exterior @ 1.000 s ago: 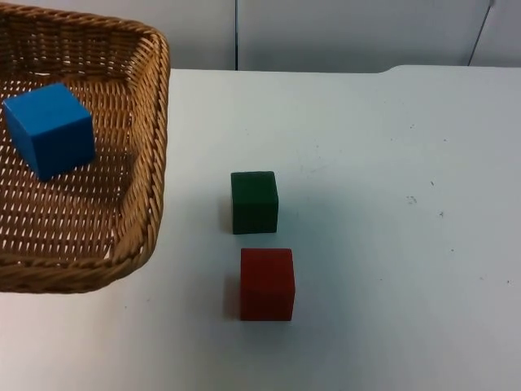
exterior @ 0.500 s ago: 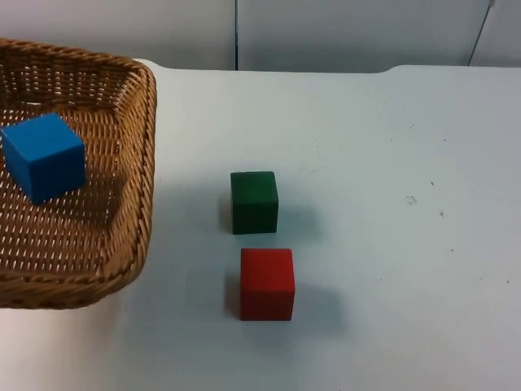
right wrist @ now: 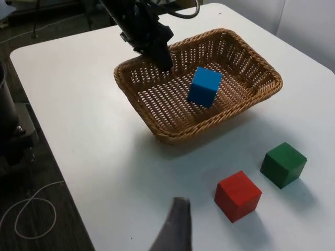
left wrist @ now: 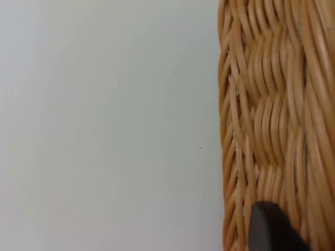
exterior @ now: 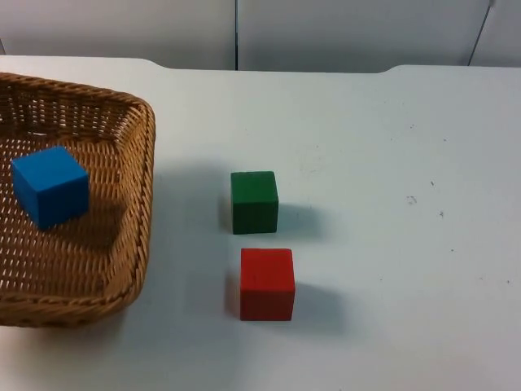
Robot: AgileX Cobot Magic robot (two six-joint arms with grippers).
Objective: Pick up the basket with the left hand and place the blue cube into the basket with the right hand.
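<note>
White table top; grey partition wall behind; dark floor beside table.

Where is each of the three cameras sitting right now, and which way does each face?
Top view: fixed above the table, looking down and forward at the basket, blue cube, green cube and red cube.
Left wrist view: on the left arm, close against the basket's woven rim, one black fingertip showing.
Right wrist view: on the right arm, raised, facing the basket; left gripper on its rim.
Shared by top and right wrist views: basket, all cubes.
</note>
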